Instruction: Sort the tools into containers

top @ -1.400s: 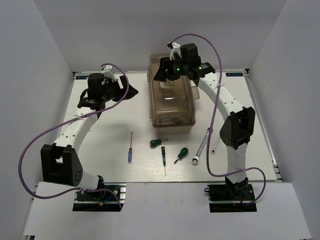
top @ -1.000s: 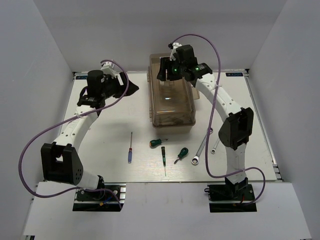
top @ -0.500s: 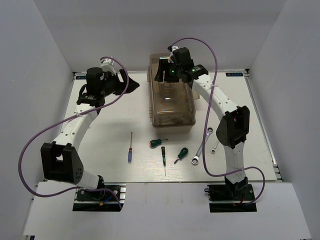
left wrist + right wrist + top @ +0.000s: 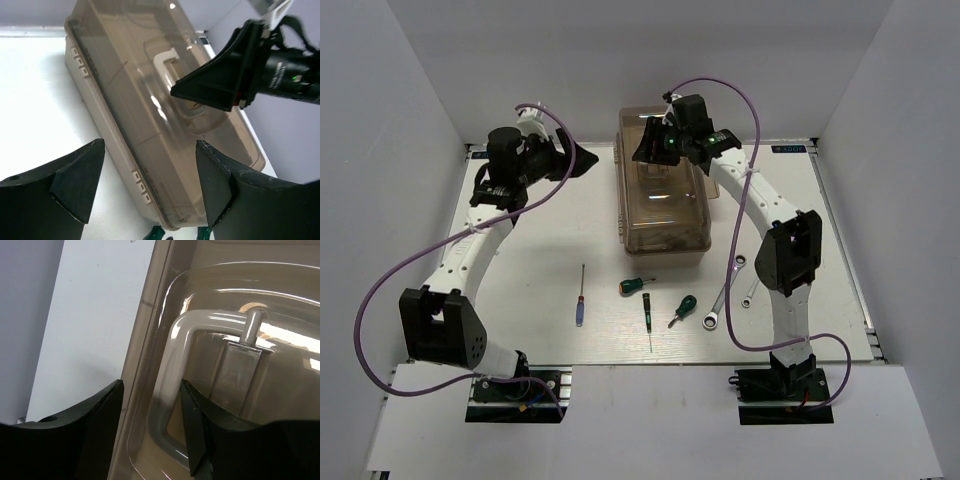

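The beige toolbox stands shut at the back centre, with a translucent brown lid and a pale handle. My right gripper is open over the lid, and its fingers straddle the handle's left bar without closing on it. My left gripper is open and empty, raised left of the toolbox, facing its side wall. On the table in front lie a blue-handled screwdriver, three green-handled screwdrivers, a long wrench and a short wrench.
White walls close in the white table at the back and both sides. Purple cables loop from both arms. The right gripper shows in the left wrist view above the lid. Two green handles show past the toolbox's near end.
My right gripper has moved down and settled over the lid's handle. My left gripper has swung up and back, towards the toolbox's left side. The tools have not moved.
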You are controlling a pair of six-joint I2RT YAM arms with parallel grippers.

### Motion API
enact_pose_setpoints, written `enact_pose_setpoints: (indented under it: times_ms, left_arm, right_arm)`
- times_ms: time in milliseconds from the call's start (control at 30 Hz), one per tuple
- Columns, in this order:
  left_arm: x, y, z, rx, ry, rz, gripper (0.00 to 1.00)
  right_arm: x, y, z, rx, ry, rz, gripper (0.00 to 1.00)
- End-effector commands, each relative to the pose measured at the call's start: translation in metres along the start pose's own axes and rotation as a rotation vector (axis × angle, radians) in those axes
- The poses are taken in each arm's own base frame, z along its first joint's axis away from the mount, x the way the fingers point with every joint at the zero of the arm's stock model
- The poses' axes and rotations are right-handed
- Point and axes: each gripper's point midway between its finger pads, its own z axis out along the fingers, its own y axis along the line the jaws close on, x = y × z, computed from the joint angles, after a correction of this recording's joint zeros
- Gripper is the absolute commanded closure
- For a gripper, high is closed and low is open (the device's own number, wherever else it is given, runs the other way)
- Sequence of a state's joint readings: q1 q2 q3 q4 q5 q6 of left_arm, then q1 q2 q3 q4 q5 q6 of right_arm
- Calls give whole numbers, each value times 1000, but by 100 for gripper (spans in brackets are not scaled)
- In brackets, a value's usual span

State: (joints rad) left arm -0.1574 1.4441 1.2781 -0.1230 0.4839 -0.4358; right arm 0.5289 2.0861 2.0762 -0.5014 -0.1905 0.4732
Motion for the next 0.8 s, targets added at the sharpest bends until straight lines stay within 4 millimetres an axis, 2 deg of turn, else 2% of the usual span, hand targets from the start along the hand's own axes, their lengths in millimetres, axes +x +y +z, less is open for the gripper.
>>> enact_pose_setpoints:
  times_ms: [0, 100, 133, 167, 267, 467, 633, 767]
  left_arm:
    - [-30, -23, -4, 62, -71, 38, 17]
    - [-36, -26, 0, 80, -86, 41, 17]
    - [-32, -25, 3, 87, -70, 23, 17]
    - [-38, -29, 2, 104, -82, 34, 17]
    - [-36, -27, 12, 121, -65, 22, 17]
    - [-30, -27, 38, 177, -10, -15, 17]
    - [-13, -17, 62, 195, 46, -56, 18]
    - [-10, -27, 70, 230, 61, -57, 19]
  right_arm:
    - [61, 4, 8, -47, 217, 108, 47]
    - [55, 12, 7, -119, 219, 160, 56]
    - [54, 15, 7, -130, 214, 163, 56]
    - [47, 15, 6, -156, 202, 165, 58]
    - [31, 22, 0, -199, 173, 176, 61]
    - [14, 26, -6, -252, 143, 208, 62]
    - [3, 31, -13, -282, 118, 208, 65]
    - [-1, 27, -12, -287, 113, 221, 68]
